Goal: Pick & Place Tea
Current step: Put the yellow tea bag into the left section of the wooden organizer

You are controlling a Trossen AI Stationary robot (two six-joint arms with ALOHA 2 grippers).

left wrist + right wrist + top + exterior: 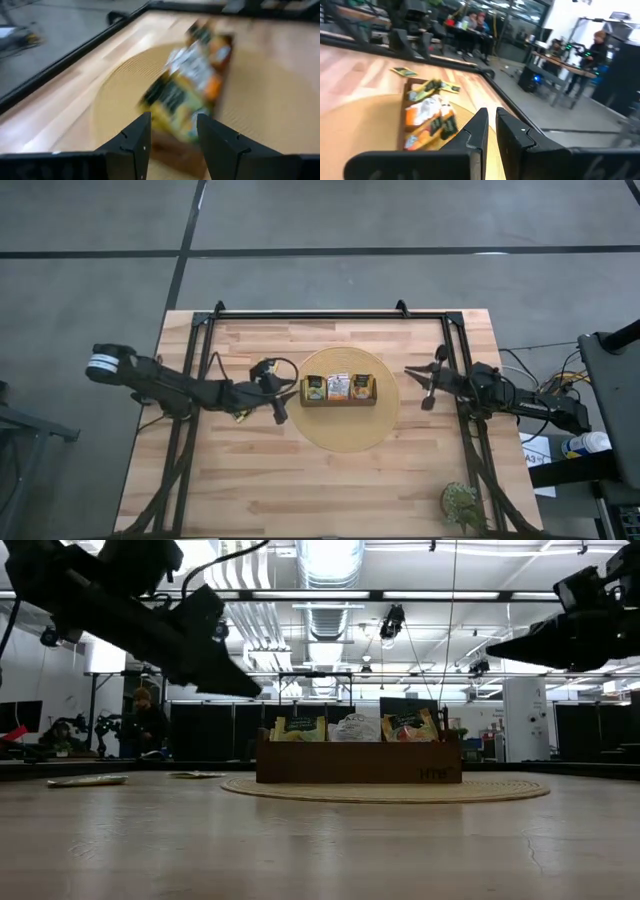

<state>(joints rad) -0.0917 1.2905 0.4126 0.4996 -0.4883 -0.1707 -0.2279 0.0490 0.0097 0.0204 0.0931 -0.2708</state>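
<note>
A brown wooden tray (338, 402) with three compartments stands on a round woven mat (350, 435) at the table's middle. Tea packets (338, 386) stand upright in its compartments: yellow-green, white and orange. Loose tea packets lie flat on the table to the tray's left (88, 780) (197, 775); one (240, 416) shows under my left arm. My left gripper (172, 142) hovers just left of the tray, open and empty, pointing at the tray's packets (192, 80). My right gripper (492, 131) hangs above the table to the right of the mat, shut and empty.
Black frame rails (330, 314) run along the table's far edge and down both sides. A small green plant (462, 502) stands at the near right corner. Bare wood lies in front of the mat. People sit at desks in the room beyond (475, 22).
</note>
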